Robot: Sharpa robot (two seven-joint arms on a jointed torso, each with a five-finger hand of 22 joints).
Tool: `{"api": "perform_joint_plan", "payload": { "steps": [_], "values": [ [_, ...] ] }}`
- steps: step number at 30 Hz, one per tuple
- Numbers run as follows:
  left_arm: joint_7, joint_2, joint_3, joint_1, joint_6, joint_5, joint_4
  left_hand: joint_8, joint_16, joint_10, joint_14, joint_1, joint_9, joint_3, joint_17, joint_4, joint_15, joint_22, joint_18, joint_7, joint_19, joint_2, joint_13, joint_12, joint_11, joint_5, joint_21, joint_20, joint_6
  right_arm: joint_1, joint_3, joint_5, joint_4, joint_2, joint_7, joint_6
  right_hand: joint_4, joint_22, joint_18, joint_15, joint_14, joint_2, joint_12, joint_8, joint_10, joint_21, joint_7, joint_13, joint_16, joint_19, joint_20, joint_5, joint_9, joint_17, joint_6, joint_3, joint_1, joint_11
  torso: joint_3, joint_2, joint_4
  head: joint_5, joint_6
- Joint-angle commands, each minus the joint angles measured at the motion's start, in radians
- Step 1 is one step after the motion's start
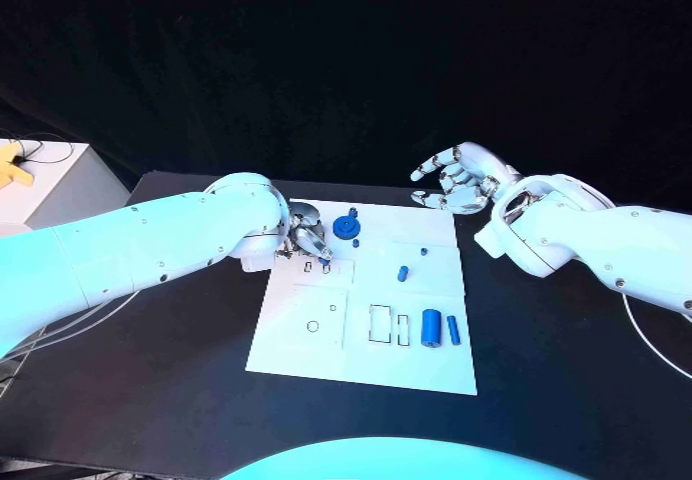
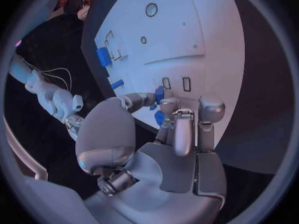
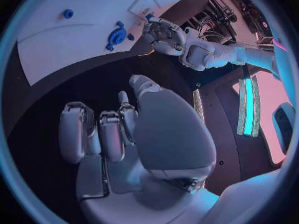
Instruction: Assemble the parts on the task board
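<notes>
Insertion looks under way: the left hand (image 1: 306, 240) rests fingertips-down at the far left of the task board (image 1: 361, 345) beside a blue gear-like part (image 1: 348, 227), grasp unclear, needing fine alignment next, while the right hand (image 1: 459, 178) hovers empty, fingers apart.

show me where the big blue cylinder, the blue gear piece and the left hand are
big blue cylinder (image 1: 431, 328), head view, middle of its body.
blue gear piece (image 1: 348, 227), head view, centre of its round face.
left hand (image 1: 307, 240), head view, middle of the hand.
</notes>
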Motion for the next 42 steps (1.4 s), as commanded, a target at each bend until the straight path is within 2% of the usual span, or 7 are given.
{"api": "perform_joint_plan", "payload": {
  "steps": [1, 14, 28, 34, 42],
  "values": [
    [-0.002, 0.002, -0.002, -0.004, -0.042, -0.051, 0.006, 0.004, 0.004, 0.008, 0.078, -0.004, 0.150, 0.189, 0.177, -0.196, -0.007, 0.002, -0.007, -0.031, 0.008, 0.008, 0.001, 0.005, -0.002, 0.004, 0.006, 0.001, 0.035, -0.001, 0.000, -0.010, 0.000, 0.001, 0.005, 0.013, 0.000, 0.099, 0.010, -0.001, 0.079, -0.010, 0.001, 0.005, -0.004, -0.004, 0.002, 0.072, -0.003, 0.004, -0.003, 0.006, -0.001, 0.170, -0.006, 0.006, -0.004, -0.001, -0.0002, 0.001, -0.0004, 0.001, -0.001],
    [0.002, 0.003, -0.006, -0.029, -0.086, -0.088, 0.022, 0.005, 0.004, 0.019, 0.079, -0.007, 0.150, 0.188, 0.178, -0.200, -0.009, 0.011, -0.009, -0.034, 0.015, 0.004, 0.009, 0.010, -0.004, 0.011, 0.011, -0.001, 0.041, -0.001, 0.000, -0.010, 0.001, 0.000, 0.006, 0.012, 0.000, 0.099, 0.010, -0.001, 0.079, -0.011, 0.002, 0.006, -0.004, -0.003, 0.002, 0.072, -0.003, 0.004, -0.003, 0.008, -0.001, 0.169, -0.006, 0.009, -0.006, -0.001, -0.0010, 0.002, -0.0005, 0.000, -0.004],
    [0.000, 0.000, -0.006, -0.034, -0.058, -0.092, 0.028, 0.005, 0.004, 0.020, 0.079, -0.008, 0.150, 0.187, 0.177, -0.201, -0.009, 0.014, -0.010, -0.035, 0.017, 0.003, 0.007, 0.009, -0.005, 0.012, 0.012, -0.002, 0.043, -0.003, 0.000, -0.010, 0.000, -0.001, 0.006, 0.013, 0.001, 0.100, 0.010, -0.001, 0.079, -0.012, 0.002, 0.006, -0.004, -0.003, 0.002, 0.072, -0.003, 0.004, -0.003, 0.011, -0.001, 0.170, -0.006, 0.012, -0.008, -0.001, -0.0010, 0.001, 0.0013, 0.000, -0.014],
    [-0.001, -0.005, -0.006, -0.035, -0.042, -0.095, 0.033, 0.005, 0.004, 0.020, 0.079, -0.008, 0.150, 0.187, 0.177, -0.201, -0.009, 0.014, -0.010, -0.035, 0.017, 0.003, 0.007, 0.009, -0.005, 0.012, 0.012, -0.002, 0.043, -0.005, 0.000, -0.010, -0.001, 0.000, 0.006, 0.014, 0.001, 0.100, 0.010, -0.001, 0.079, -0.012, 0.002, 0.006, -0.004, -0.003, 0.002, 0.072, -0.003, 0.004, -0.003, 0.011, -0.001, 0.170, -0.006, 0.012, -0.008, -0.001, -0.0003, 0.001, -0.0003, 0.001, -0.016],
    [-0.001, -0.010, -0.006, -0.035, -0.030, -0.099, 0.037, 0.005, 0.004, 0.021, 0.079, -0.009, 0.150, 0.187, 0.177, -0.201, -0.010, 0.015, -0.010, -0.035, 0.018, 0.003, 0.007, 0.009, -0.005, 0.012, 0.013, -0.002, 0.043, -0.006, 0.000, -0.010, -0.001, -0.002, 0.005, 0.014, 0.001, 0.100, 0.010, -0.001, 0.079, -0.012, 0.002, 0.006, -0.004, -0.003, 0.002, 0.072, -0.003, 0.004, -0.003, 0.011, -0.001, 0.170, -0.006, 0.012, -0.008, -0.001, -0.0016, 0.001, 0.0009, 0.001, -0.020]
  ]
}}
